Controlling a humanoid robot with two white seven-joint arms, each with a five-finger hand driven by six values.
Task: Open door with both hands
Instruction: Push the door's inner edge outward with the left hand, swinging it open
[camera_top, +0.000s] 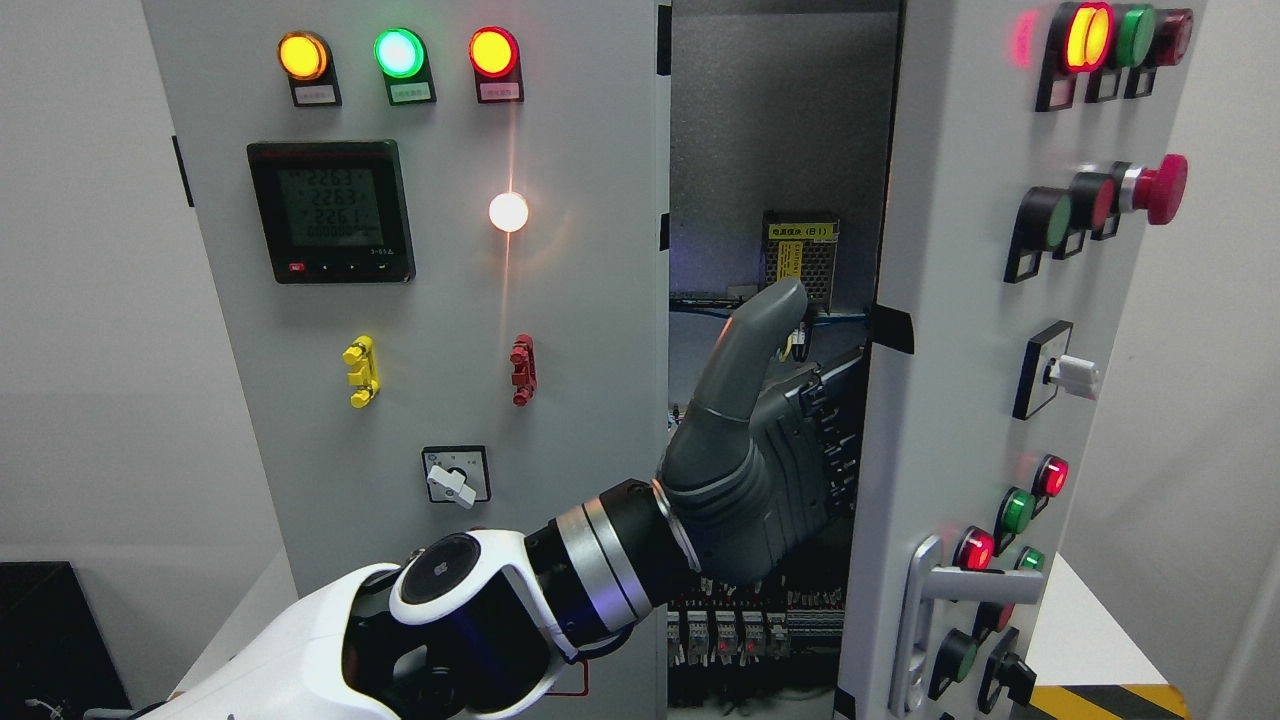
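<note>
A grey electrical cabinet has two doors. The left door (560, 330) stands flush and carries lamps, a meter and switches. The right door (960, 330) is swung partway out toward me, leaving a dark gap (770, 150) that shows the wiring inside. My left arm comes in from the lower left. Its hand (770, 450) is inside the gap, at mid height against the right door's free edge (880, 400). The far part of the hand is hidden behind that edge. A silver lever handle (940, 590) sits low on the right door, with nothing touching it. No right arm shows.
Terminal blocks (730, 630) and a power supply (800, 255) sit inside the cabinet. A red mushroom button (1160, 188) and a white selector knob (1075, 375) stick out from the right door. A white table (1090, 640) with hazard tape (1110, 700) lies at lower right.
</note>
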